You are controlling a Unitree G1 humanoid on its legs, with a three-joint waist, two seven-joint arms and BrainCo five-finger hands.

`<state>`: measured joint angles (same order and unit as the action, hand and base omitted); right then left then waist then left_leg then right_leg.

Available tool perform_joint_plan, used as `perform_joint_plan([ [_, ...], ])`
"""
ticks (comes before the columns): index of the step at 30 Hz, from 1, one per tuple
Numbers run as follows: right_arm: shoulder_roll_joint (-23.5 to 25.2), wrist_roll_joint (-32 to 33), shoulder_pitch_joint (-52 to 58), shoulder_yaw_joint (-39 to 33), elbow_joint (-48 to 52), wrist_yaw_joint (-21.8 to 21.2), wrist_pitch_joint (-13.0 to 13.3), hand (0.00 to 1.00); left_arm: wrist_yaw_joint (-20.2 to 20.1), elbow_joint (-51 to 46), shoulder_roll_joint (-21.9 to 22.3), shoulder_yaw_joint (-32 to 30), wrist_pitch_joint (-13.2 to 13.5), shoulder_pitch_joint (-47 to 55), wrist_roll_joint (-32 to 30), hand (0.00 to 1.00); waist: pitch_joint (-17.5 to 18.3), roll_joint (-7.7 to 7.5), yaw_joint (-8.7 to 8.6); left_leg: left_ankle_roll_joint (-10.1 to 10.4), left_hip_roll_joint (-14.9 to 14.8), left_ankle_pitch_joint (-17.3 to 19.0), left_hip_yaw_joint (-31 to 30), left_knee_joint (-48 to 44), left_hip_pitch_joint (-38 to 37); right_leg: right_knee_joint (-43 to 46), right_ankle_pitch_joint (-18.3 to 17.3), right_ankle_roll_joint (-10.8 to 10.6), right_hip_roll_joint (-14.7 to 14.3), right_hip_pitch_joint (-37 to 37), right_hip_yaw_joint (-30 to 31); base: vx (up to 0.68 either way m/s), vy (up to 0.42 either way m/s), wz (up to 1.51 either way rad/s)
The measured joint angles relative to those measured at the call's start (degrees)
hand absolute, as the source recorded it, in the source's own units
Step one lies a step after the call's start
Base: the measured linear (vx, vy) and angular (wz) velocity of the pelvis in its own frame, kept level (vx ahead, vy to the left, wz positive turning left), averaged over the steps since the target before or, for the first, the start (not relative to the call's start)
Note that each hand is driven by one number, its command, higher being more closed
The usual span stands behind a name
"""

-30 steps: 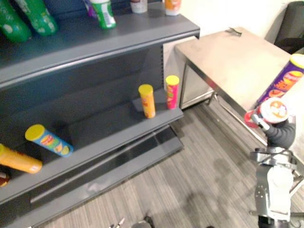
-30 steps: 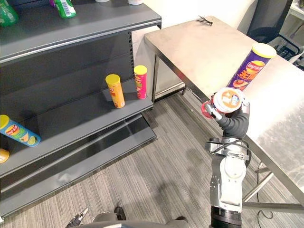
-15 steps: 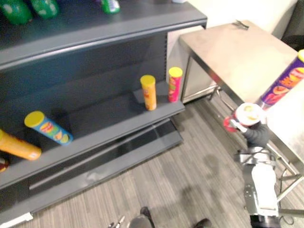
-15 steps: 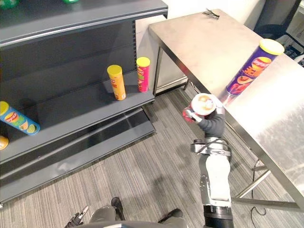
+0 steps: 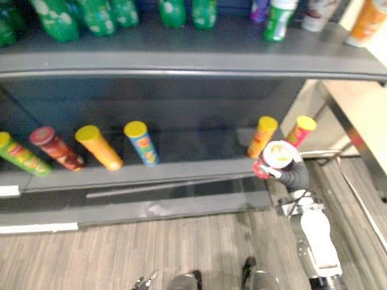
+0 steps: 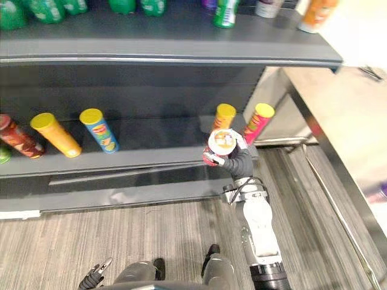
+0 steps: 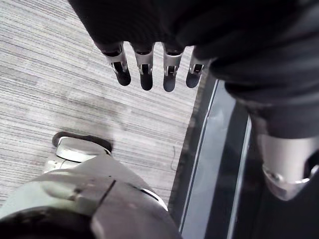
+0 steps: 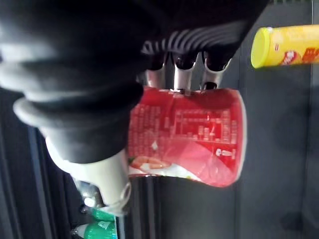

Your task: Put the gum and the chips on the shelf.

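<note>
The tub (image 6: 221, 144) is red with a white lid that faces the head camera. In the eye views the right hand (image 6: 238, 162) hides its lower half. It hangs in the air just before the front edge of the lower shelf (image 6: 151, 158), near the yellow can (image 6: 224, 116) and the pink can (image 6: 259, 121) at that shelf's right end. Whether it touches the shelf cannot be told. In the right wrist view the tub's side carries a block of small white print and a picture, too fine to make out, and its wall looks dented, perhaps from the squeeze. The fingers (image 8: 183, 74) curl over the tub and grip it, while the thumb shows below the dark cover. Further left on the shelf lie a blue can (image 6: 100, 130), another yellow one (image 6: 55, 134) and a dark red one (image 6: 18, 138), cut off at the edge. The left hand (image 7: 146, 74) hangs over the floor (image 7: 60, 89) with its fingers straight, holding nothing.
</note>
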<state>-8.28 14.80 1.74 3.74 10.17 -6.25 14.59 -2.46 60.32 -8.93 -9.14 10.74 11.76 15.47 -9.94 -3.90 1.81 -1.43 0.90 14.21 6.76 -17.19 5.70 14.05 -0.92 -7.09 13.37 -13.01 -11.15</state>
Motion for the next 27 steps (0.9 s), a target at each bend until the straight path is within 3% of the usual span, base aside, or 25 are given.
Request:
perform_joint_plan([
  [3,0.05,1.32,-0.35,0.30,0.16,-0.56,-0.19,1.00,0.02,1.29,1.60,-2.11,-0.20,0.49,0.21,0.00,0.15,1.12,1.51,1.60,-2.91,0.51,-0.57,0.14,0.06,-6.81,1.27,0.78,-3.74,3.69,-1.32,0.26,-0.125,0.13],
  [9,0.14,2.04,1.13,-1.93,0.42,-0.63,-0.18,1.00,-0.27,1.20,2.35,-2.47,-0.40,0.59,-0.53,0.00,0.35,1.21,0.88,5.81,-4.80,-1.75,-2.73,5.56,-3.31,-11.41,1.38,1.50,-6.11,8.10,-4.49,0.16,-0.126,0.16],
  [18,0.34,2.02,4.23,-3.20,0.41,-0.61,-0.18,1.00,-0.20,1.12,2.35,-2.58,-1.32,0.49,-1.87,0.00,2.22,1.75,-0.11,5.98,-4.65,-2.64,-2.16,8.02,-5.56,-11.97,1.35,1.50,-6.18,9.39,-4.57,0.02,-0.005,0.00],
  [20,0.48,2.02,4.51,-3.17,0.36,-0.61,-0.18,1.00,-0.18,1.11,2.36,-2.58,-1.32,0.47,-2.34,0.00,2.32,1.78,-0.13,5.98,-4.51,-2.65,-1.58,5.57,-4.70,-11.32,0.85,2.18,-6.15,9.31,-4.26,-0.05,-0.011,-0.02],
  [23,0.52,2.02,4.71,-2.96,0.08,-0.59,-0.17,1.00,-0.18,1.01,2.43,-2.41,-1.31,0.35,-2.18,0.00,2.20,1.85,-0.01,5.97,-4.95,-2.65,-0.94,-7.84,0.91,-9.55,-1.23,2.91,-5.53,9.94,-4.15,-0.08,-0.034,0.03],
  [25,0.43,2.03,4.81,-2.83,-0.07,-0.55,-0.17,1.00,-0.27,0.88,2.65,-1.80,-1.31,0.25,-1.90,0.00,1.81,2.68,0.02,5.89,-6.23,-2.96,-0.97,-12.84,2.16,-8.94,-1.84,3.39,-5.98,11.27,-4.27,-0.09,-0.038,-0.01],
  [26,0.45,2.02,4.83,-2.72,-0.20,-0.52,-0.17,1.00,-0.37,0.83,2.52,-1.73,-1.31,0.20,-0.60,0.00,1.83,2.48,0.02,6.34,-6.40,-3.87,-0.96,-12.91,2.29,-8.90,-2.35,4.15,-5.94,11.60,-4.28,-0.09,-0.041,0.13],
  [27,0.70,2.03,4.73,-2.96,-0.17,-0.43,-0.12,1.00,-0.33,0.90,2.04,-1.75,-1.32,-0.41,-0.26,0.00,1.37,1.30,-0.08,6.16,-6.11,-4.69,-0.82,-13.28,2.96,-9.07,-2.98,4.40,-5.16,11.68,-4.29,-0.07,-0.034,0.21],
])
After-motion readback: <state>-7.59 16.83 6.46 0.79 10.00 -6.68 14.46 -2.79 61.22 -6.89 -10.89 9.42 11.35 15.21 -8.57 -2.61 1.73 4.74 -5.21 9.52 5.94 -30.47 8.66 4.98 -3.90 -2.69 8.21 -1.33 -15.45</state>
